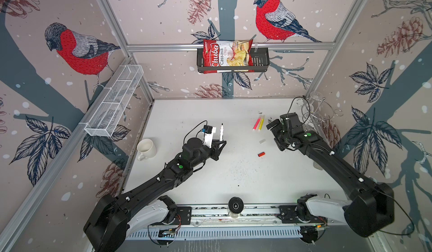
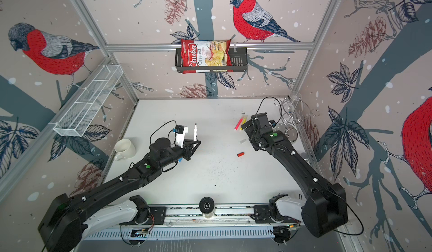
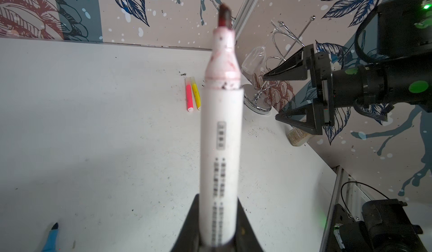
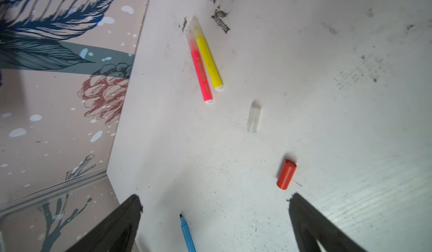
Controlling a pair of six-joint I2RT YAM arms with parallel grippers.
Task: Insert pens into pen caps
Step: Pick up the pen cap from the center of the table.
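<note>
In both top views the left hand (image 1: 221,143) pinches the lower end of the white pen (image 1: 221,131), which stands upright above the table (image 1: 233,180), bare tip up. Farther right, toward the back, the pink pen (image 1: 256,124) and yellow pen (image 1: 261,123) lie side by side, touching. Nearer the front lie the clear cap (image 1: 262,141) and then the red cap (image 1: 261,154), apart from each other and from the pens. A mug (image 1: 146,148) stands at the table's left edge. The left wrist view runs along the white pen's blurred barrel to its dark red tip; beyond it the right hand (image 3: 271,97) hangs near the table's right edge, fingers spread wide. The right wrist view shows those spread fingers over the table, with the blue pen (image 4: 188,234) lying on the table below the gap, tip uncovered. The red cap is just beside one fingertip, the clear cap farther on, and the pink and yellow pens beyond, each capped at its far end.
</note>
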